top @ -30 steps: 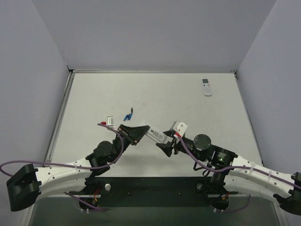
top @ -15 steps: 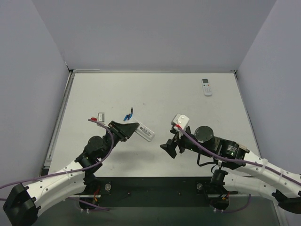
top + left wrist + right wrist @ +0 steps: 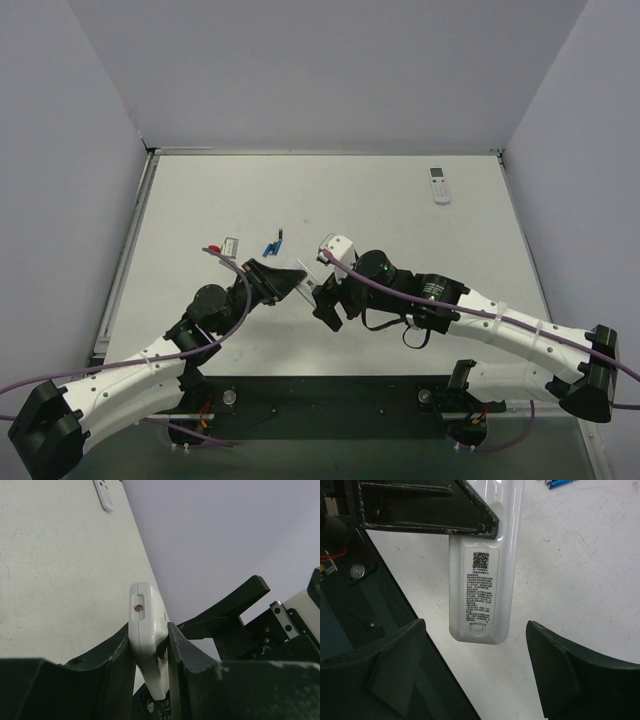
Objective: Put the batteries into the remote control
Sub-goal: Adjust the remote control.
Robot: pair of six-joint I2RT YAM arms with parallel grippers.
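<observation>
The slim white remote control (image 3: 306,281) is clamped in my left gripper (image 3: 287,282), held above the table. In the left wrist view the remote (image 3: 147,630) sits edge-on between the shut fingers (image 3: 115,655). In the right wrist view its plain back (image 3: 481,590) with a printed label faces the camera. My right gripper (image 3: 477,652) is open, its jaws either side of the remote's free end and not touching it. It also shows in the top view (image 3: 326,302). The two blue batteries (image 3: 272,244) lie together on the table behind the left gripper, and at the top edge of the right wrist view (image 3: 559,482).
A second, rounder white remote (image 3: 439,185) lies at the far right of the table and shows in the left wrist view (image 3: 104,492). Grey walls enclose the table on three sides. The arm bases and a dark strip run along the near edge (image 3: 330,395).
My right arm has swung left and now has its open gripper at the remote's free end. My left gripper has kept hold of the remote and shifted only slightly.
</observation>
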